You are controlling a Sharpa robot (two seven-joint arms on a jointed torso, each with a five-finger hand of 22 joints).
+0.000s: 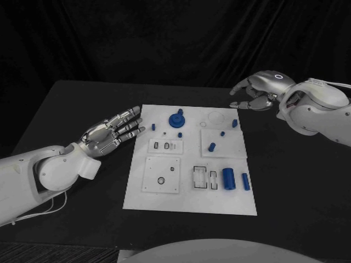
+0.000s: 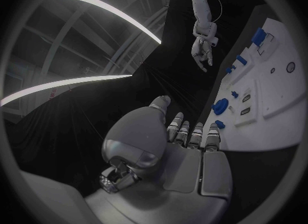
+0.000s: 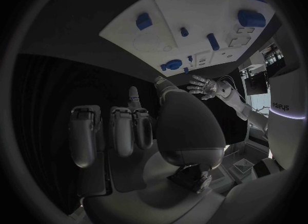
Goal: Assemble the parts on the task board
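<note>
We've got the left hand (image 1: 114, 131) flat, fingers spread and holding nothing, just left of the task board (image 1: 191, 200), nearest the small blue block (image 1: 176, 119), while the right hand (image 1: 259, 94), fingers loosely curled on nothing, hovers upper right.

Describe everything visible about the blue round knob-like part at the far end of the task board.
The blue round part looks like matte plastic: a wide disc base with a narrower post rising from its middle. It stands upright near the far edge of the white task board, left of centre. Neither hand touches it; the left hand hovers open beside the board's left edge.
</note>
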